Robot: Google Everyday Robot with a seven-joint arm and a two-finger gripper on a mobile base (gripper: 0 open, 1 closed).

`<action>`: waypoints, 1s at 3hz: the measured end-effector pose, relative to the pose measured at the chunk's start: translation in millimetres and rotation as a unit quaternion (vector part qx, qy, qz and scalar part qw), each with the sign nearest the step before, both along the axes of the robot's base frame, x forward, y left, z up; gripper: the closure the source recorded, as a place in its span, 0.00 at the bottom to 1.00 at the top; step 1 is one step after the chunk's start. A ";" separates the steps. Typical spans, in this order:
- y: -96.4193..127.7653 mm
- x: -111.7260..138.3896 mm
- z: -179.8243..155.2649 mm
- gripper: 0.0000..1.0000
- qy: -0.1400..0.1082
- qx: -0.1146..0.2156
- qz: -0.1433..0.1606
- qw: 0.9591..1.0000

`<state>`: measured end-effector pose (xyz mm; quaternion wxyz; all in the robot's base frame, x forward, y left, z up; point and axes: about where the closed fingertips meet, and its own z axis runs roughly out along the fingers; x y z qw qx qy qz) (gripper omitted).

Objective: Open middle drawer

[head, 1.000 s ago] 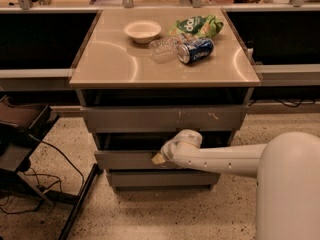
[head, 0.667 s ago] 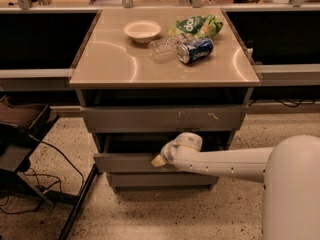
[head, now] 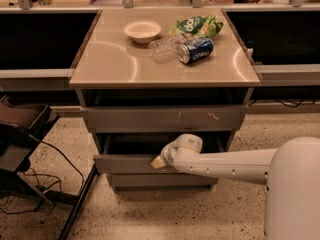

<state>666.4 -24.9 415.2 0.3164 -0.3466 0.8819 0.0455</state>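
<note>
The middle drawer (head: 125, 165) is a wide, shallow, plain grey front in the cabinet under the tan tabletop. It stands pulled partly out, with a dark gap of its interior showing above its top edge. My gripper (head: 159, 161) is at the top edge of this front, a little right of its middle, with its pale tip against the edge. The white arm (head: 225, 165) reaches in from the right. Above is the taller grey front with pale scratch marks (head: 150, 119), itself slightly out. Below is the narrower plain grey front (head: 150, 180), shut.
On the tabletop (head: 110, 64) lie a white bowl (head: 142, 30), a green chip bag (head: 196, 25), a blue can (head: 196, 50) and a clear plastic bottle (head: 162, 48). A dark cart (head: 20, 134), cables (head: 45, 184) and a slanted dark bar (head: 77, 204) stand at the left.
The middle drawer front has come out a little further toward the camera, with the gripper staying at its top edge. The dark gap above the front has widened.
</note>
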 end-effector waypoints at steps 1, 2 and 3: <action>-0.5 0.1 1.4 1.00 0.000 0.000 0.000 1.000; -1.0 -8.3 -1.5 1.00 -0.004 0.001 -0.001 1.000; -1.3 -8.3 2.3 1.00 -0.004 0.001 -0.001 1.000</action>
